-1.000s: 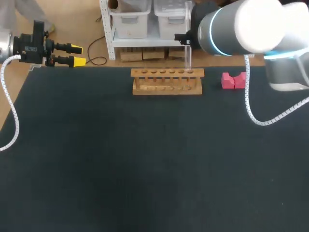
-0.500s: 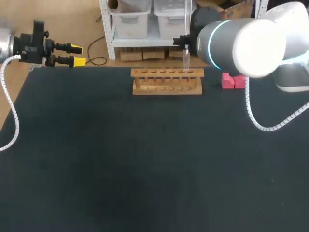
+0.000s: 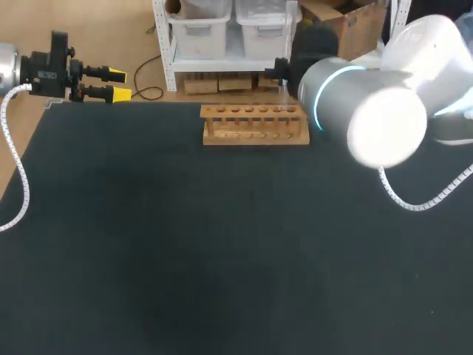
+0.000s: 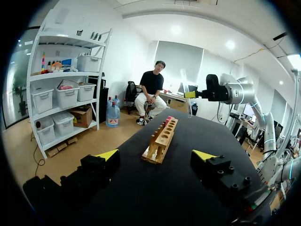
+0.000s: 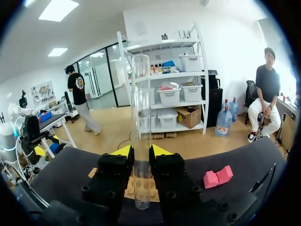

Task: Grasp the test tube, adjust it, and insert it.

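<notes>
A clear glass test tube [image 5: 141, 132] stands upright between the yellow-tipped fingers of my right gripper [image 5: 141, 151], which is shut on it. In the head view the tube [image 3: 284, 92] is faint. Its lower end hangs right over the right end of the wooden rack [image 3: 256, 123], and I cannot tell whether it touches. My right gripper [image 3: 280, 69] is just behind the rack, mostly hidden by its own arm. The left wrist view shows the rack [image 4: 162, 140] lengthwise, with the held tube [image 4: 186, 94] at its far end. My left gripper [image 3: 118, 84] is open and empty at the table's far left corner.
A pink block [image 5: 217, 176] lies on the dark mat beside the rack's right end. In the head view my right arm [image 3: 369, 111] covers it. The rack has a row of several holes along its top, all empty.
My right arm has turned a little at the wrist, keeping the tube at about the same height near the rack's right end. It now hides the pink block. The left arm has not moved.
</notes>
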